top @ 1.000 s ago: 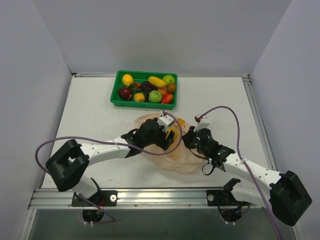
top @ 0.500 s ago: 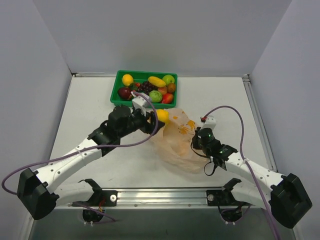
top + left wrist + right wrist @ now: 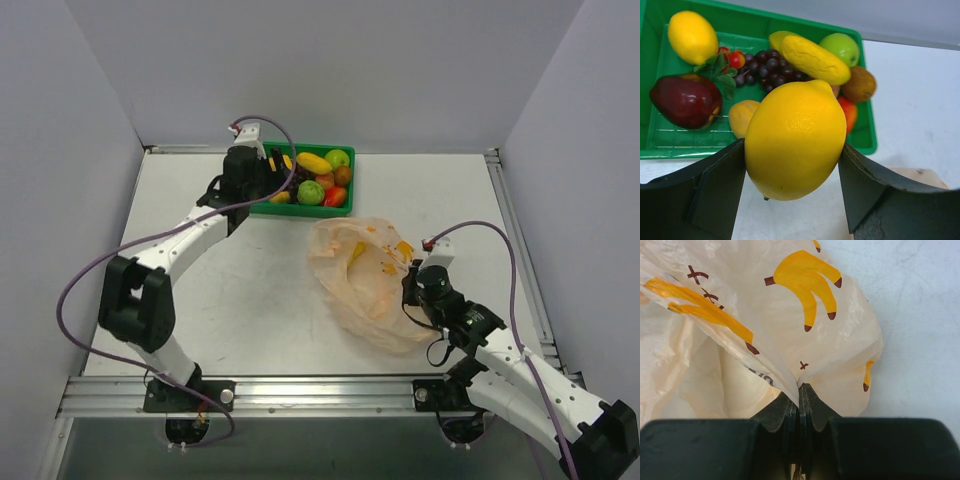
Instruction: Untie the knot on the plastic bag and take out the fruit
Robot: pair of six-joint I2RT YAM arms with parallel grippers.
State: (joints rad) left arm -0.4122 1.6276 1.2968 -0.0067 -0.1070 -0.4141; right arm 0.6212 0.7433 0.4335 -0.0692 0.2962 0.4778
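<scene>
Your left fingers (image 3: pixel 715 200) clench the yellow toy lemon (image 3: pixel 795 140) at the green plastic tray's (image 3: pixel 690 151) near rim, its bed straight ahead; right fingers (image 3: pixel 772 412) pinch the thin peach plastic bag (image 3: pixel 790 315).

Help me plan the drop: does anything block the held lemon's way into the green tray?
Nothing visible does. The left tool holds the lemon by the green tray; inside, a dark red apple and small yellow fruit lie nearest.
</scene>
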